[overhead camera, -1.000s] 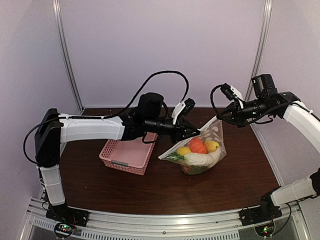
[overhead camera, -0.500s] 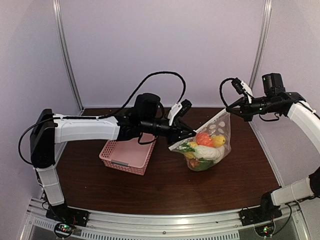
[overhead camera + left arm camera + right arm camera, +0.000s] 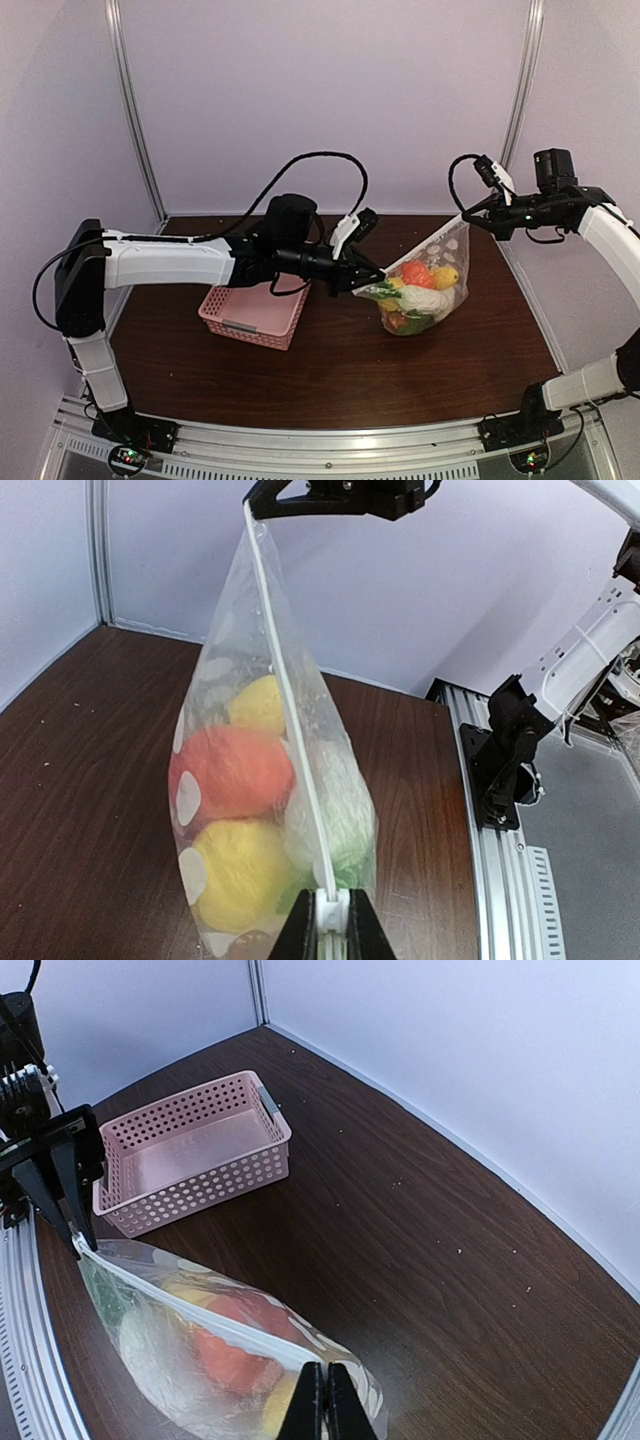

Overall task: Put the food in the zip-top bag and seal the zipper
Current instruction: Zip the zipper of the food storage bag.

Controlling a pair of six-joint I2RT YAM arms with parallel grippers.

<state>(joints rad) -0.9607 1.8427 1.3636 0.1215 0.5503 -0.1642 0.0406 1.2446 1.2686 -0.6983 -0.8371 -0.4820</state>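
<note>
Basket (image 3: pixel 255 312), pink, sits on table (image 3: pixel 330 375) left of centre. Right of it bag (image 3: pixel 446 250) hangs by zipper (image 3: pixel 420 247), food (image 3: pixel 418 287) bunched in its bottom. Left claw (image 3: pixel 375 275) clamped on strip's near-left end; strip runs taut up to right claw (image 3: pixel 466 216), clamped on far-right end, higher.

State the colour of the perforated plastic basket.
Pink; the perforated plastic basket shows best in the right wrist view.
</note>
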